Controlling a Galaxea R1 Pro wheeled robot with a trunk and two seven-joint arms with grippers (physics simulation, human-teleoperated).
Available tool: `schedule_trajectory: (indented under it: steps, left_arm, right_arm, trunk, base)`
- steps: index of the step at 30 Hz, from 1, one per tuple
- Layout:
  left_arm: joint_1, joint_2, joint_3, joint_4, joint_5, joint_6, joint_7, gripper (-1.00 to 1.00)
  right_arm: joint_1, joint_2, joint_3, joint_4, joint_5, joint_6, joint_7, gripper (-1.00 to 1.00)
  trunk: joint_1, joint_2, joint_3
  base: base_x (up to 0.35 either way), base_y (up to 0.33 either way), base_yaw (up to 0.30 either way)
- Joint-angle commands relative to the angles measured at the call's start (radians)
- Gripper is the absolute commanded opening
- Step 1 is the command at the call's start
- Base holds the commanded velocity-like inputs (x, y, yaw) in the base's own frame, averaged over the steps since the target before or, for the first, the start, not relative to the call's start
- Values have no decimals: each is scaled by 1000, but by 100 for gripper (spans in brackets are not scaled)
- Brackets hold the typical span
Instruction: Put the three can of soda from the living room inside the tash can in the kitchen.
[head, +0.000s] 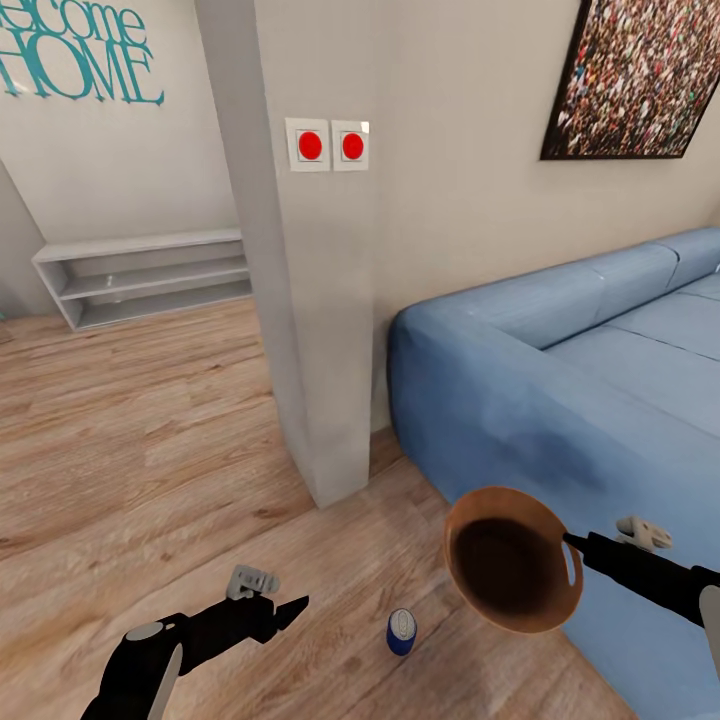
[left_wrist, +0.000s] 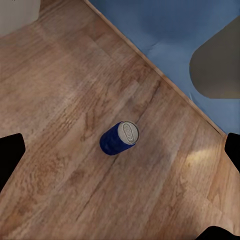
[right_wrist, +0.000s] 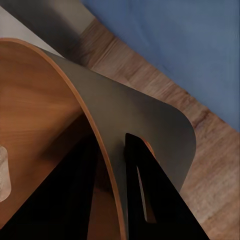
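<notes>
Between both end effectors, on light wood floor (head: 150, 420), blue soda can (head: 401, 632) stands upright, silver top up. Left end effector (head: 290, 610) released, fingers apart, hovering near can, not touching. Right end effector (head: 575, 545) clenched on rim of trash can (head: 513, 573), one finger inside brown wall, one outside grey wall beside slot handle; bin held off floor, tilted, mouth facing camera. Blue sofa (head: 600, 380) just behind bin. White pillar (head: 310, 300) with two red switches beyond can.
</notes>
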Motion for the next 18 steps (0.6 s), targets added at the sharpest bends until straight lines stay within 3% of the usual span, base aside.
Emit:
schedule_trajectory:
  steps: [1,18]
  left_arm:
    - [0,0,0,0,0,0,0,100]
    - [0,0,0,0,0,0,0,100]
  right_arm:
    - [0,0,0,-1,-29,6,1,-100]
    - [-1,0,0,-1,-30,7,2,-100]
  trunk:
    - [0,0,0]
    - [0,0,0]
  base:
    - [0,0,0]
    - [0,0,0]
